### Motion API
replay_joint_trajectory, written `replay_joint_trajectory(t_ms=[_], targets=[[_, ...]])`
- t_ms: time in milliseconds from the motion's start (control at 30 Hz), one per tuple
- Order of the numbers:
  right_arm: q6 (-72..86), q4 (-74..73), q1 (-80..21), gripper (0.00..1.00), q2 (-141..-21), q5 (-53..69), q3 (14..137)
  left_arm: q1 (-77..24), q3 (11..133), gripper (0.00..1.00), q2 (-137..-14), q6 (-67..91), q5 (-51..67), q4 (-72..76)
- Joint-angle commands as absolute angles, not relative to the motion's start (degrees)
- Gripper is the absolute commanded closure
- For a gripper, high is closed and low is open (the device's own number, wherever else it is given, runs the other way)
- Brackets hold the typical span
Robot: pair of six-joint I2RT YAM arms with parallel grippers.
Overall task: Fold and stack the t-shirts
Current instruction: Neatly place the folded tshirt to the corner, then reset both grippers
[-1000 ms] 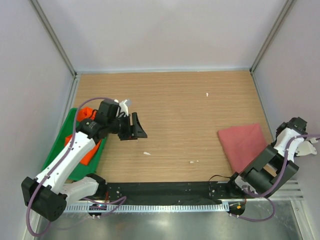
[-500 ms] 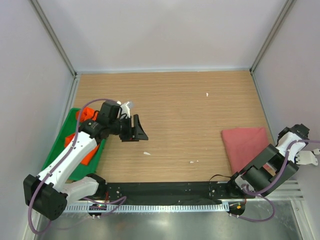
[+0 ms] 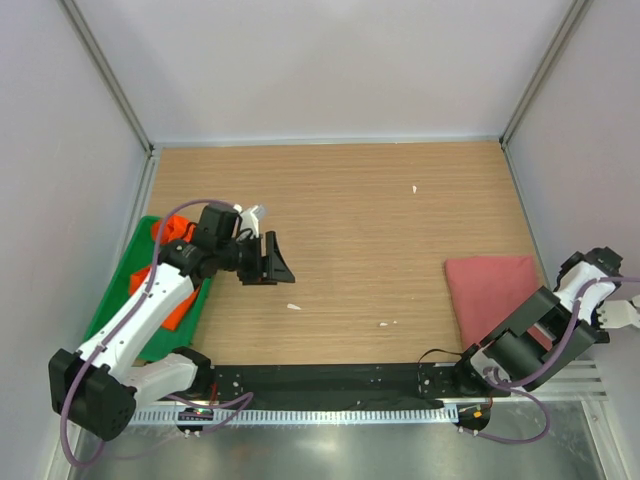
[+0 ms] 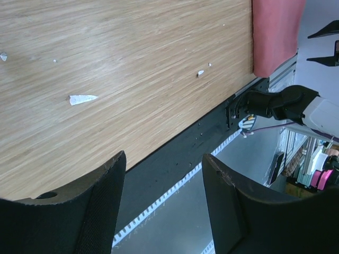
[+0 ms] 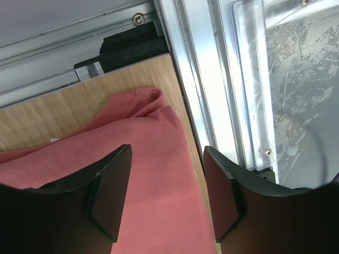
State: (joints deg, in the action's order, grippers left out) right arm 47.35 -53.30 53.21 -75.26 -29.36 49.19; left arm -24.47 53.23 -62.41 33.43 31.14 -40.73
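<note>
The pink t-shirt lies folded on the wooden table at the right edge. My right gripper hangs just above the shirt's near right corner, open, with nothing between its fingers. The orange t-shirt lies crumpled in the green tray at the left, partly hidden under my left arm. My left gripper hovers over bare wood to the right of the tray, open and empty. The left wrist view looks past that gripper across the table to the pink t-shirt.
Small white scraps lie on the wood near the middle, and another scrap sits further back. A black strip and a metal rail run along the near edge. Grey walls close in three sides.
My right gripper has opened and let go of the pink t-shirt, which shifted slightly right and now lies flat. The right wrist moved toward the table's edge. The left arm has barely moved.
</note>
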Motion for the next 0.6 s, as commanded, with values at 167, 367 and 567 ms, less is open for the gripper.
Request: replay_joint_trajectory(t_ms=[167, 367, 567], targets=[[43.3, -54.8, 45.6, 0.44, -69.4, -31.1, 56.1, -22.5, 51.9, 0.4, -61.2, 32.1, 34.3, -38.8], [39.8, -52.0, 21.0, 0.49, -67.9, -27.9, 63.7, -21.4, 49.7, 0.4, -59.6, 32.0, 33.4, -39.0], [41.2, -47.6, -8.0, 0.48, -68.0, -19.4, 64.8, -19.9, 46.3, 0.4, -56.2, 32.7, 33.7, -39.6]])
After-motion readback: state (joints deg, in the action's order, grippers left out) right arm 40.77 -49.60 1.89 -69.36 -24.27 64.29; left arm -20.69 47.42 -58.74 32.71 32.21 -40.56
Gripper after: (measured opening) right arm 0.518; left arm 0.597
